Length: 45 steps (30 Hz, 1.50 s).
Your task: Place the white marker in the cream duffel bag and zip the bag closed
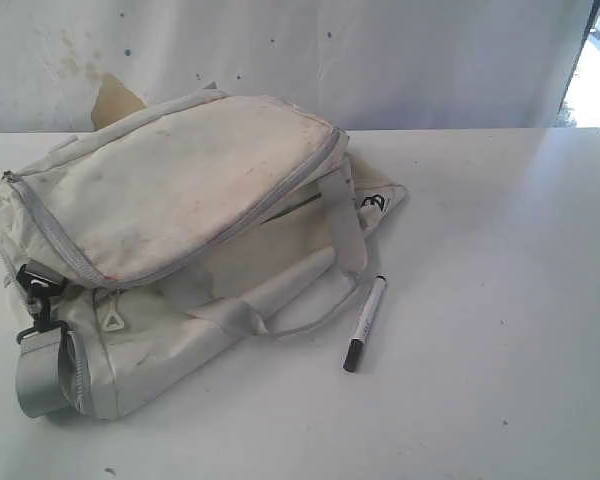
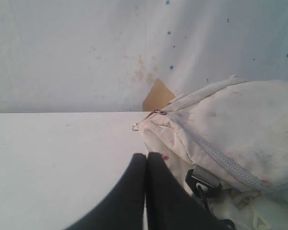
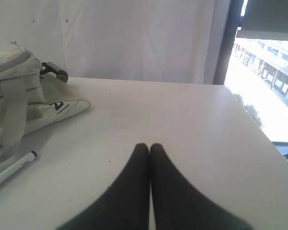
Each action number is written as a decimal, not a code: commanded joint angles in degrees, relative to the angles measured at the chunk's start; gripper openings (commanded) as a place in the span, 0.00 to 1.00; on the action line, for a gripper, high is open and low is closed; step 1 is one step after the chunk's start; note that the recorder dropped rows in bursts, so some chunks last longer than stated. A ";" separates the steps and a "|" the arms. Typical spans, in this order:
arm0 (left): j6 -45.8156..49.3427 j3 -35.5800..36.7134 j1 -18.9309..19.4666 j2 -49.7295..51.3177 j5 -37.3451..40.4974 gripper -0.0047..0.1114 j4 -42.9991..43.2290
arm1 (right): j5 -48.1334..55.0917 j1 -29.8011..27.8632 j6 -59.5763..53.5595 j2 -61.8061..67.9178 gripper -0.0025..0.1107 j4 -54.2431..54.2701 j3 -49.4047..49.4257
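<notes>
Left jaws are pressed together with nothing between them, hanging over the tabletop (image 2: 53, 158). The bag (image 2: 240, 129) sits just past their tips and off to one side. It's close, but I can't tell if it's touching. Its black clip (image 2: 201, 181) is right beside the jaws.

On the container itself: in the exterior view the grey zipper (image 1: 70, 255) around the bag's top panel is undone, with the panel's edge lying loose as an open flap. There's a dark slit on the side (image 1: 295, 208), and I can't tell if it's a pocket. A grey strap (image 1: 38, 378) hangs off the clip end.

The marker (image 1: 365, 322) is not in the bag. It's lying flat on the tabletop just beside the bag's looped handle, with the black cap at the end nearer the camera.

Writing-wise, there's a black logo (image 1: 372, 203) on the bag's far end, which isn't readable. The small dark print (image 1: 366, 320) on the marker's barrel is too tiny to read.

Right jaws are also pressed together and empty, over bare tabletop. The marker lies well off to one side of their tips, and the bag is beyond it.
</notes>
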 commanded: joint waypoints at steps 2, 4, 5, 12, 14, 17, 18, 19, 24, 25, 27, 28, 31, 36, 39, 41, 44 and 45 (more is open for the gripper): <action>-0.30 0.30 0.05 -0.21 0.00 0.04 -0.27 | -0.34 -0.13 -0.09 -0.24 0.02 -0.03 0.25; -0.30 0.30 0.05 -0.21 0.00 0.04 -0.27 | -0.34 -0.13 -0.09 -0.24 0.02 -0.03 0.25; -0.30 0.30 0.05 -0.21 0.00 0.04 -0.27 | -0.34 -0.13 -0.09 -0.24 0.02 -0.03 0.25; -0.30 0.30 0.05 -0.21 0.00 0.04 -0.27 | -0.34 -0.13 -0.09 -0.24 0.02 -0.03 0.25; 0.00 0.30 0.05 -0.21 -0.44 0.04 -0.27 | -1.09 -0.13 -0.09 -0.24 0.02 -0.03 0.25; -0.31 0.30 0.05 -0.21 -1.70 0.04 -1.13 | -5.24 -0.13 1.05 -0.24 0.02 -0.03 0.25; -1.30 0.30 0.05 -0.21 -4.15 0.04 -2.40 | -6.77 -0.13 2.69 -0.24 0.02 -0.03 0.25; -2.39 0.30 0.05 -0.21 -5.94 0.04 -2.40 | -7.77 -0.13 3.36 -0.24 0.02 -0.03 0.13; -5.43 -7.58 0.05 -0.21 -2.14 0.04 -3.67 | -6.51 -0.13 4.18 -0.24 0.02 -0.03 -8.28; -6.15 -8.85 0.05 -0.21 -1.18 0.04 -4.29 | -5.75 -0.13 4.52 -0.24 0.02 -0.03 -9.29; -6.71 -12.22 0.05 -0.21 1.66 0.04 -4.93 | -1.86 -0.13 5.07 -0.24 0.02 -0.03 -12.00; -6.71 -14.13 0.05 -0.21 3.53 0.04 -4.93 | -0.15 -0.13 5.07 -0.24 0.02 -0.03 -13.05; -4.99 -19.31 0.05 -0.21 10.50 0.04 -4.69 | 4.04 -0.13 5.07 -0.24 0.02 -0.03 -16.11; 0.00 -26.25 0.05 -0.21 17.77 0.04 -4.69 | 9.21 -0.13 5.50 1.49 0.02 -0.03 -20.17; 0.00 -29.00 0.05 -0.21 20.58 0.04 -4.69 | 9.91 -0.13 5.84 6.47 0.02 -0.03 -22.39; 0.00 -30.46 0.05 0.19 23.07 0.04 -4.69 | 10.15 -0.13 5.84 10.11 0.02 0.11 -24.07; 0.00 -31.86 0.05 3.29 27.02 0.04 -4.69 | 10.16 -0.13 5.84 16.32 0.02 0.18 -26.78; 0.00 -32.26 0.05 4.63 27.98 0.04 -4.69 | 10.16 -0.13 5.84 18.55 0.02 0.18 -27.64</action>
